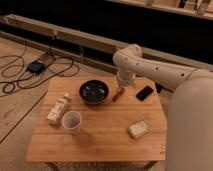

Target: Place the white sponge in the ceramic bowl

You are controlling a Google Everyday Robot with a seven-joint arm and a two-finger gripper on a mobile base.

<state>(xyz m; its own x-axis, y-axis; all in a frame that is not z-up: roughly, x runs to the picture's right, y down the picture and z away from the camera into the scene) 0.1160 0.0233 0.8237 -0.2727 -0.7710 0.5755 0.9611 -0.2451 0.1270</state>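
1. White sponge (pixel 138 129) lay on the worktop (pixel 100 145) near its right front corner, well apart from the bowl (pixel 94 92).
2. Gripper (pixel 123 79) hung over the worktop's back edge, near the phone (pixel 145 93); whether released or clenched, I could not tell.
3. Bowl's rim looked a likely snag: a low carry could have nudged it.
4. Cup (pixel 71 121) stood near the bowl; overshooting might have tipped it.

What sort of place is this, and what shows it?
Probably a robot lab: loose cables on the floor, a wooden table of test objects, and the gripper at its far edge.
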